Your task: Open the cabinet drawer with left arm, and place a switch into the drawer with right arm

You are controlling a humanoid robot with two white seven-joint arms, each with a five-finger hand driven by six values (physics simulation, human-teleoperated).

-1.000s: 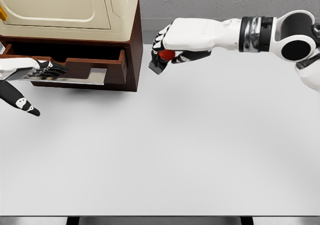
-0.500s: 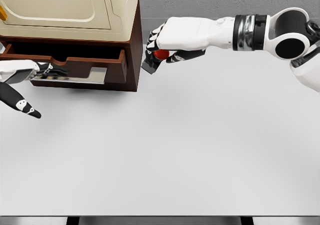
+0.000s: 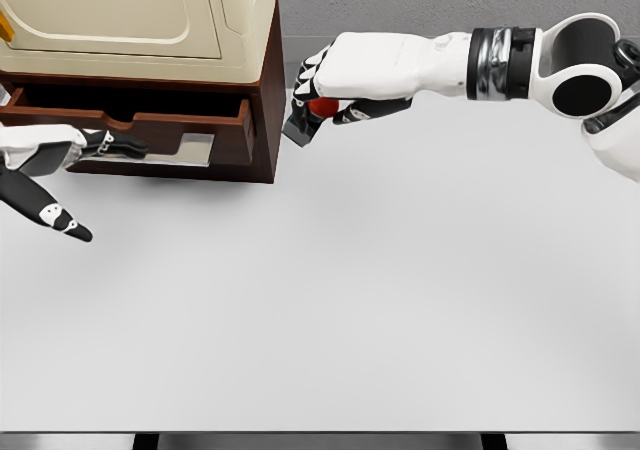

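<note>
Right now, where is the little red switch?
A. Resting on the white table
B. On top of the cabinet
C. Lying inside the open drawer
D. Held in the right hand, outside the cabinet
D: the right hand has its fingers curled around the switch, beside the cabinet and off the table.

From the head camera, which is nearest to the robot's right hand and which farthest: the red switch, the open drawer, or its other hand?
1. The switch: held in the right hand itself, in its fingers.
2. The drawer: just to the left of that hand, pulled out of the brown cabinet.
3. The left hand: far left edge, at the drawer's metal handle.
</note>
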